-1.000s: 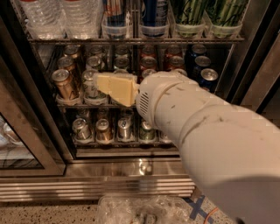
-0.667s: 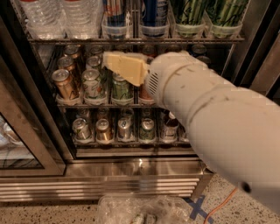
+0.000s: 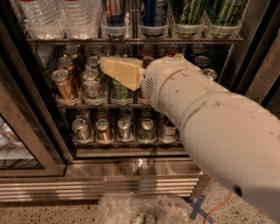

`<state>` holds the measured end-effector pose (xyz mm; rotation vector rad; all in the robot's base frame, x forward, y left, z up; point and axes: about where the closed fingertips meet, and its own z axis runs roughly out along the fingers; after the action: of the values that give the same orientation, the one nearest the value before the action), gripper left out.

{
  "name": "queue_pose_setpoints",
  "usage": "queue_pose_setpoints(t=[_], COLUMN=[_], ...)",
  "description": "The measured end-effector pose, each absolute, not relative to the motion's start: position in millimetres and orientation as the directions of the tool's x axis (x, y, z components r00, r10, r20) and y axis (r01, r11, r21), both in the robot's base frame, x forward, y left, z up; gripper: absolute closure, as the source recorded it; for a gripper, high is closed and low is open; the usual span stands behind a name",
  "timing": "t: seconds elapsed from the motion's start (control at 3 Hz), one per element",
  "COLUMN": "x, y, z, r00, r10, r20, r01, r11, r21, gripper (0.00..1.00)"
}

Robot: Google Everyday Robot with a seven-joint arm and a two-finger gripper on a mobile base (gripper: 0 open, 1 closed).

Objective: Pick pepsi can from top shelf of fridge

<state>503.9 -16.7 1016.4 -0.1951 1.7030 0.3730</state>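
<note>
The fridge (image 3: 131, 168) stands open in front of me, steel base below and dark inside. Its top shelf (image 3: 87, 40) is a wire rack along the upper edge of the view. On it a tall dark blue can, the pepsi can (image 3: 154, 12), stands in a clear holder; its top is cut off by the frame. A red, white and blue can (image 3: 114, 11) stands to its left. My cream-coloured gripper (image 3: 119, 71) points left in front of the middle shelf's cans, below the top shelf and left of the pepsi can. My white arm (image 3: 210, 118) fills the right side.
Water bottles (image 3: 78, 17) stand at the top shelf's left and tall green cans (image 3: 223, 15) at its right. Short cans (image 3: 64, 83) fill the middle rack and more cans (image 3: 103, 130) the lower one. The glass door (image 3: 17, 131) hangs at left. A plastic bag (image 3: 140, 210) lies on the floor.
My gripper has stayed at about the same height in front of the middle shelf.
</note>
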Motion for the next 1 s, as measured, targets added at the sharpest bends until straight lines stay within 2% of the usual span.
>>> queue_pose_setpoints(t=[0.67, 1.0], x=[488, 497], y=[-53, -54], z=[1003, 1015], r00=[-0.096, -0.048], r10=[-0.105, -0.155], r20=[-0.99, -0.987], r01=[-0.218, -0.178], r11=[0.973, 0.973], r21=[-0.082, -0.144], gripper=[0.0, 0.0])
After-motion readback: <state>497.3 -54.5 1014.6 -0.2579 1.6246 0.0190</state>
